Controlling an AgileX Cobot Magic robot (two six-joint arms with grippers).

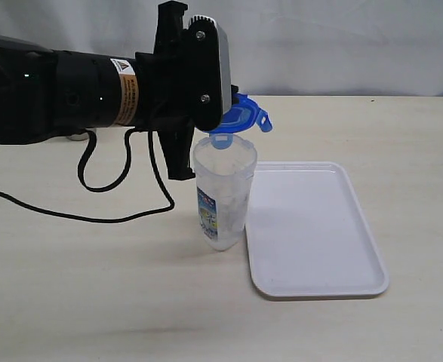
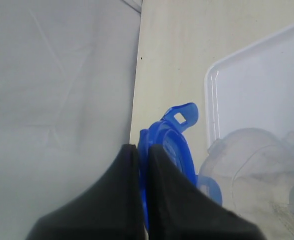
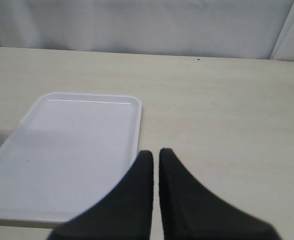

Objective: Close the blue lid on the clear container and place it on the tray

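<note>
Right now the small round blue plastic lid (image 1: 245,117) is up in the air, tipped on its side, just over the open top of the tall clear plastic container (image 1: 223,196). One blue flap hangs down by the container's rim. The lid is not on flat.

The left hand (image 2: 141,147) pinches the lid's edge between its two black fingers (image 2: 164,165). They are squeezed almost together, with only the thin blue edge between them.

The container stands upright on the pale wooden surface (image 1: 93,286). It has a blue-green label on its side. It is just beside the left edge of the flat white plastic tray (image 1: 319,226), not on it.

The right hand (image 3: 156,151) is closed, with its two black fingers nearly touching. It holds nothing. It hangs over the surface, well back from the tray.
</note>
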